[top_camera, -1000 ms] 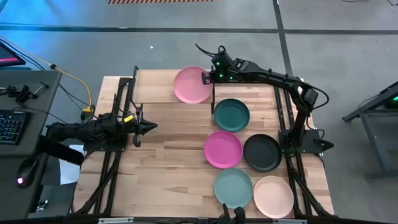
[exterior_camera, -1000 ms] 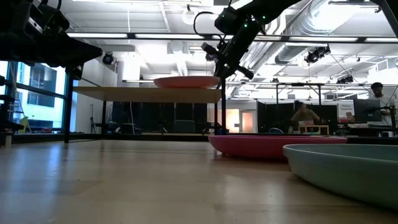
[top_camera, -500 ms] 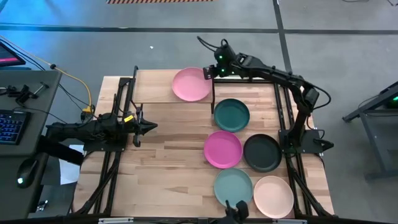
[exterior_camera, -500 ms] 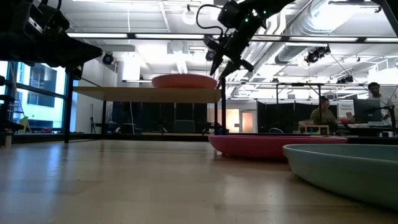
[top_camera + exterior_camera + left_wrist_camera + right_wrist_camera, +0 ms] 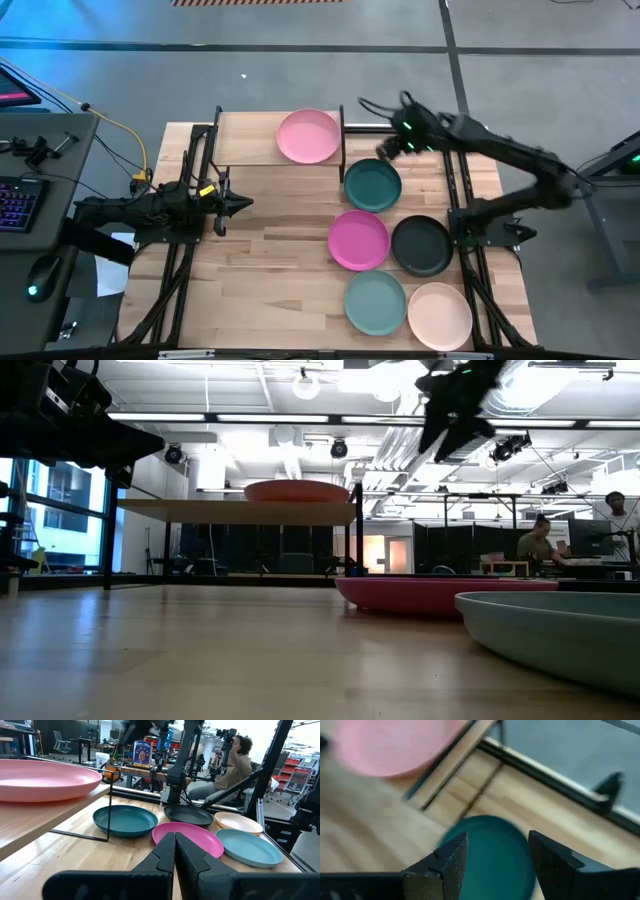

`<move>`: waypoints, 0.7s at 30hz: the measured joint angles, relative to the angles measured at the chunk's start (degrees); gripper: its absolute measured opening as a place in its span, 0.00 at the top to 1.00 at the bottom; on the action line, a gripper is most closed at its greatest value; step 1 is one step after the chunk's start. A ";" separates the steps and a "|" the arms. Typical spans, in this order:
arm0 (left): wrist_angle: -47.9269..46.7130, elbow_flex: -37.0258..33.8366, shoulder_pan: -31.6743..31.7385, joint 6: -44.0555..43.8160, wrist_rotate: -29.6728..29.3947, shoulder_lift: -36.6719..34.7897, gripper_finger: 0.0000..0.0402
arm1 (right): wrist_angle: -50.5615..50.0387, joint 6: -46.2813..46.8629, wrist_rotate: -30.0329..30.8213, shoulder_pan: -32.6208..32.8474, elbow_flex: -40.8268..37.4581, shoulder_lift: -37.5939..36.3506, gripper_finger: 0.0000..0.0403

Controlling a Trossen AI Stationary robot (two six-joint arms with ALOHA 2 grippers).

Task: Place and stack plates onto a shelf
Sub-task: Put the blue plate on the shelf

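While the light pink plate lies flat on the right end of the shelf, at the far side of the table, five plates are left on the tabletop. The dark teal plate is set just right of the shelf's right post, the magenta plate and black plate side by side nearer, the pale teal plate and peach plate at the near edge. The right gripper is held empty above the dark teal plate's far rim, fingers spread. The left gripper is parked at the table's left, fingers pressed together on nothing.
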 joint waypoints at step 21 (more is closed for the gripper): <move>0.00 -0.01 -0.01 0.00 0.00 0.00 1.00 | 35.00 -0.84 -1.50 10.01 -29.68 -31.23 0.52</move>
